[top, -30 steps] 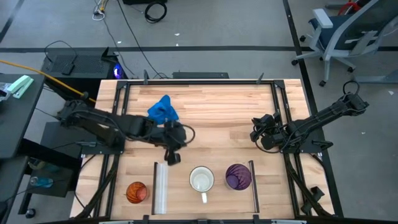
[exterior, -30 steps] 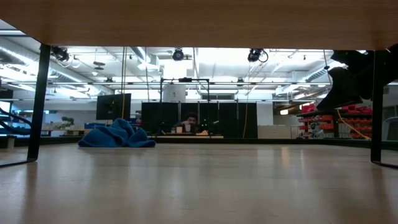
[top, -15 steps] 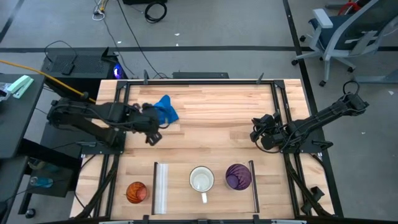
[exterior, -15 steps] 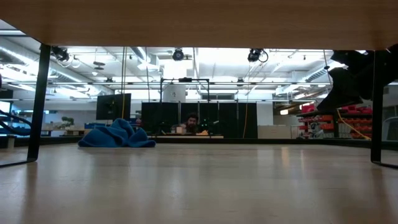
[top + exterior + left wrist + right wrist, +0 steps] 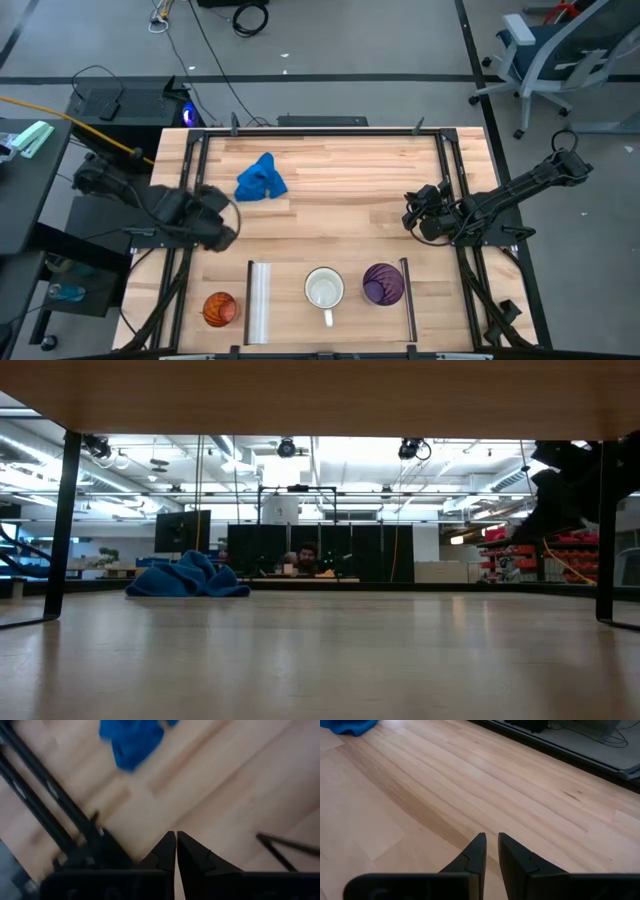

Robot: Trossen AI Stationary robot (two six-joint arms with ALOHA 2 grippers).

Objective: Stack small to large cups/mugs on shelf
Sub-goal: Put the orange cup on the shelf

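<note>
Grey floor and loose cables surround the light-wood table I am watching from above. Along its near edge lies the shelf, a flat wooden panel whose long axis runs left to right across the table, with a silver rail at its left end and a thin dark rail at its right end. I see the white mug standing upright near the middle of the panel, its mouth facing up and its handle pointing toward the near edge. The purple tumbler stands upright just beside it, close to the dark rail. The orange cup stands upright off the panel, on the far side of the silver rail, near the table's left corner.

A crumpled blue cloth lies toward the back left of the table.

My left gripper sits at the table's left edge, between the cloth and the orange cup, fingers pressed together on nothing. My right gripper rests near the right edge, fingers nearly together with a thin gap, also empty.
</note>
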